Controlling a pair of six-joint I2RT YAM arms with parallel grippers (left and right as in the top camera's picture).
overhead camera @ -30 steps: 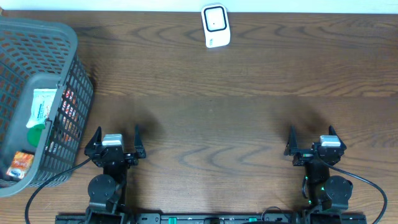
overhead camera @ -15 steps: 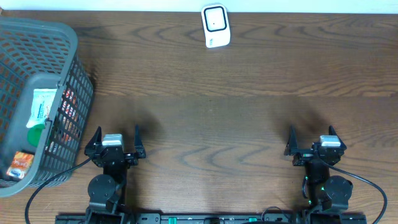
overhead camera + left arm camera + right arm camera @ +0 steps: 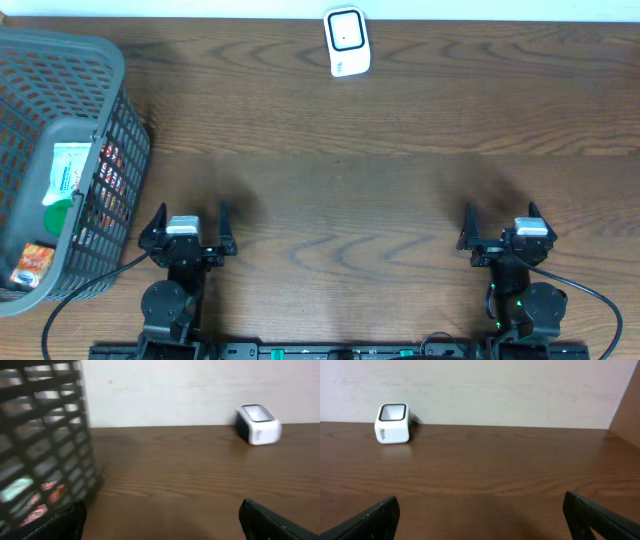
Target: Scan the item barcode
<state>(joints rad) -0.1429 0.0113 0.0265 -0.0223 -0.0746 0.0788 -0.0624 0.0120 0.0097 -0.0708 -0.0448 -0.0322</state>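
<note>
The white barcode scanner [image 3: 347, 42] stands at the far edge of the table, also seen as the scanner [image 3: 258, 425] in the left wrist view and the scanner [image 3: 393, 423] in the right wrist view. Items lie in the grey basket [image 3: 120, 170] at the left: a white and green package [image 3: 68, 170], an orange packet [image 3: 33, 262] and a red-printed item [image 3: 110, 160]. No barcode shows. My left gripper [image 3: 191, 212] [image 3: 162, 510] sits open beside the basket, holding nothing. My right gripper [image 3: 500, 212] [image 3: 480, 502] sits open and empty at the near right.
The basket wall [image 3: 45, 435] rises close to the left of my left gripper. Brown wooden table [image 3: 340, 190] spans between the grippers and the scanner. A pale wall stands behind the table's far edge.
The left gripper has edged very slightly to the right, and its wrist view is blurred. The right arm, scanner and basket items have not moved.
</note>
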